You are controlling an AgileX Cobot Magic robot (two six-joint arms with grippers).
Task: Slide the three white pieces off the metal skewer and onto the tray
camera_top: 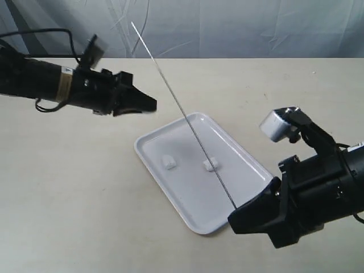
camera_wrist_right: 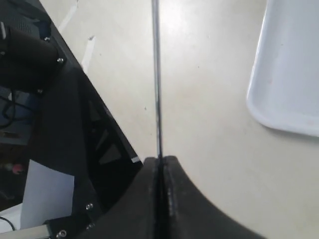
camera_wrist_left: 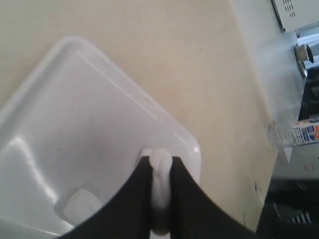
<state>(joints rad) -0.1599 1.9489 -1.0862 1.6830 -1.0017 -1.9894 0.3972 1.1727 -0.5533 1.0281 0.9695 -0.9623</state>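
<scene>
Left end effector pinches 1 white piece between its black fingers. It is raised off the desk at 10 o'clock of the tray in the exterior view. In the left wrist view the piece overlaps a tray corner.

Right end effector is pressed together on the lower end of the metal skewer, at 5 o'clock of the tray, just off its rim. The skewer runs straight and tilted from there toward 11 o'clock, crossing over the tray, with its free tip up against the pale backdrop.

2 other white pieces lie on the tray floor, apart from each other. 1 is toward the 9 o'clock side. 1 is near the middle, right at the skewer line in the exterior view; cannot tell if it touches the rod. The tray lies flat on the beige desk.
</scene>
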